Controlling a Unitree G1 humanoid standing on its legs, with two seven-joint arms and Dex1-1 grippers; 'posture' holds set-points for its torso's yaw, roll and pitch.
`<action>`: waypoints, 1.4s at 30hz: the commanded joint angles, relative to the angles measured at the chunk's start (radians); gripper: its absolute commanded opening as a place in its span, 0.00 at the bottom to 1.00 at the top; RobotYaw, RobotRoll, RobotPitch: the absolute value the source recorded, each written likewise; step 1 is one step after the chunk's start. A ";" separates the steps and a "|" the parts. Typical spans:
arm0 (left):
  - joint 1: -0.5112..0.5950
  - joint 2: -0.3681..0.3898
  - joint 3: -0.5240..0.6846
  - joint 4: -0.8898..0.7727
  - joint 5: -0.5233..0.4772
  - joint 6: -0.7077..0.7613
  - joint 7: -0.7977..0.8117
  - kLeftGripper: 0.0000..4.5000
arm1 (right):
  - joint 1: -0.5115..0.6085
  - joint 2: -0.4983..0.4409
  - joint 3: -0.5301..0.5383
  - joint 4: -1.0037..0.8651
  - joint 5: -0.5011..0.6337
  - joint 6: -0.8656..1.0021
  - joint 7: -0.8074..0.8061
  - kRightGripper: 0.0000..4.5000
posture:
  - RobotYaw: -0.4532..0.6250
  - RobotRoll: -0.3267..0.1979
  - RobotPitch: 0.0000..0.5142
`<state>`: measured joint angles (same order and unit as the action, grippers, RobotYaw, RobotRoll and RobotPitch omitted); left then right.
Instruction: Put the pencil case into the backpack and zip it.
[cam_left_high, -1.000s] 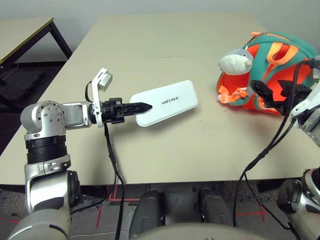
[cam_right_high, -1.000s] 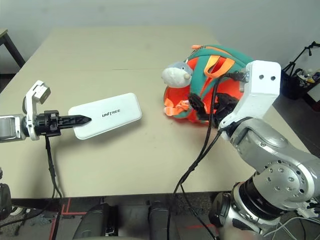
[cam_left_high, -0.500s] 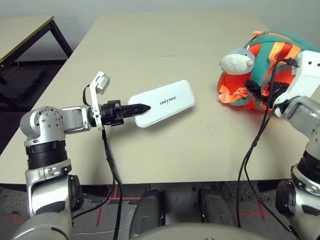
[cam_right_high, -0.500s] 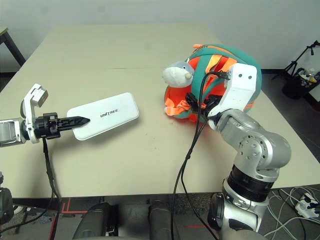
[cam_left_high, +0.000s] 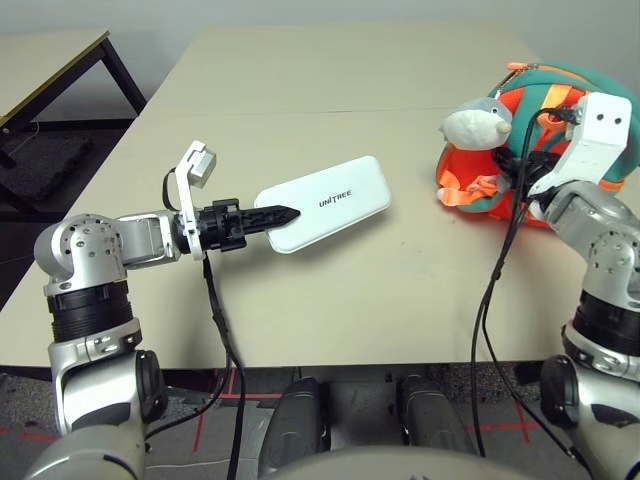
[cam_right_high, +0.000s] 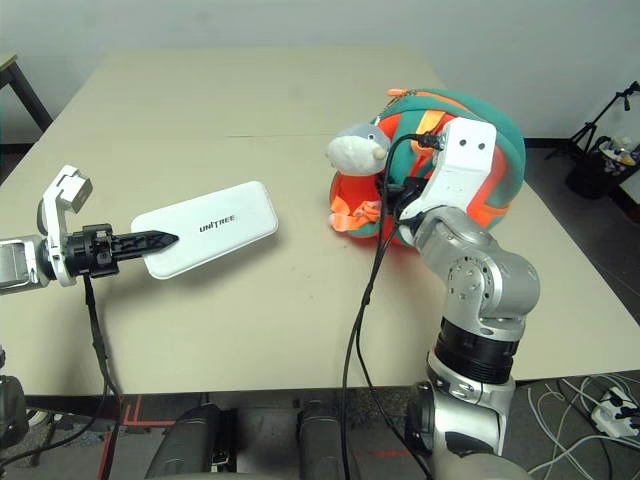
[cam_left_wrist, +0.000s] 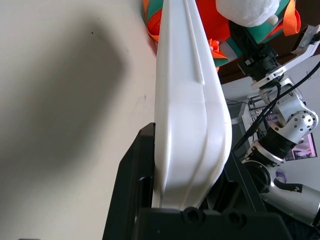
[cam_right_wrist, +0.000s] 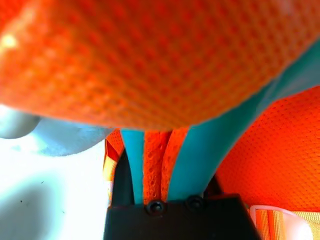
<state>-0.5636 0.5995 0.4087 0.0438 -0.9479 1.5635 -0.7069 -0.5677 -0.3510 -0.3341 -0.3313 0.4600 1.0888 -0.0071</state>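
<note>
The white pencil case (cam_left_high: 325, 203) with UNITREE lettering hangs just above the table at centre left, and my left gripper (cam_left_high: 285, 213) is shut on its near left end. In the left wrist view the case (cam_left_wrist: 185, 100) stands edge-on between the black fingers (cam_left_wrist: 132, 185). The orange and teal backpack (cam_right_high: 500, 130) lies at the far right with its grey-white plush dolphin (cam_left_high: 475, 120) on the left side. My right gripper (cam_right_high: 392, 200) presses into the backpack's front. Its wrist view shows a strip of orange and teal fabric (cam_right_wrist: 157, 160) pinched between its fingers.
Black cables (cam_left_high: 215, 310) trail from both wrists over the table's near edge. A second table (cam_left_high: 50, 70) stands off to the far left. Bare tabletop (cam_left_high: 400, 270) lies between the case and the backpack.
My right arm has swung in against the backpack and its gripper has closed on the fabric. The left gripper and the case have barely moved.
</note>
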 joint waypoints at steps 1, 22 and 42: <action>-0.012 -0.003 -0.007 0.005 -0.013 0.000 -0.003 0.31 | -0.001 -0.009 0.005 -0.025 0.013 0.028 0.023 0.03 | 0.42 0.62 0.17; -0.184 0.119 -0.213 0.250 0.087 -0.185 -0.190 0.31 | 0.385 -0.777 -0.357 -0.245 1.313 0.331 0.169 0.03 | 0.25 0.62 0.16; -0.315 0.214 -0.380 0.354 0.245 -0.399 -0.461 0.31 | 1.145 -1.003 -0.716 -0.407 1.512 -0.096 0.192 0.03 | 0.24 0.62 0.17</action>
<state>-0.8440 0.7761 0.0382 0.4327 -0.7223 1.2033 -1.1180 0.5906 -1.3459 -1.0837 -0.7253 1.9444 1.0103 0.2132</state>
